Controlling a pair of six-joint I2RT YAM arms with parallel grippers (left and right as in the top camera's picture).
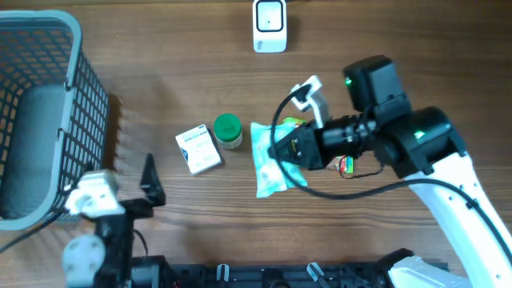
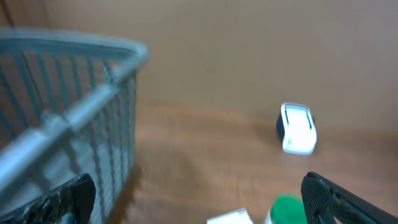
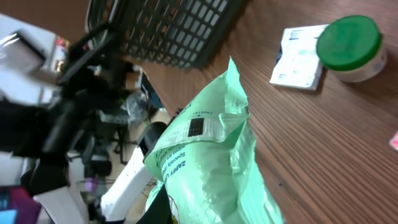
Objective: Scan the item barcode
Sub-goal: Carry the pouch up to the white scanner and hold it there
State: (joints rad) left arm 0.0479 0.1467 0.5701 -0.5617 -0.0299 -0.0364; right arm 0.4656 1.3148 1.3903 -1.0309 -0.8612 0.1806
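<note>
A pale green packet (image 1: 268, 160) hangs above the middle of the table, and my right gripper (image 1: 290, 150) is shut on its right edge. In the right wrist view the packet (image 3: 214, 155) is lifted off the wood and fills the middle. A white label with a dark code square (image 3: 198, 126) faces the camera, and only one dark finger (image 3: 166, 205) shows under it. The white scanner (image 1: 270, 26) stands at the table's far edge and also shows as the scanner (image 2: 297, 129) in the left wrist view. My left gripper (image 1: 112, 188) is open and holds nothing, beside the basket.
A grey mesh basket (image 1: 76, 48) fills the left side. A white box (image 1: 198, 150) and a green-lidded jar (image 1: 228, 130) lie just left of the packet. A small red item (image 1: 346, 166) lies under the right arm. A black cable loops off the right wrist.
</note>
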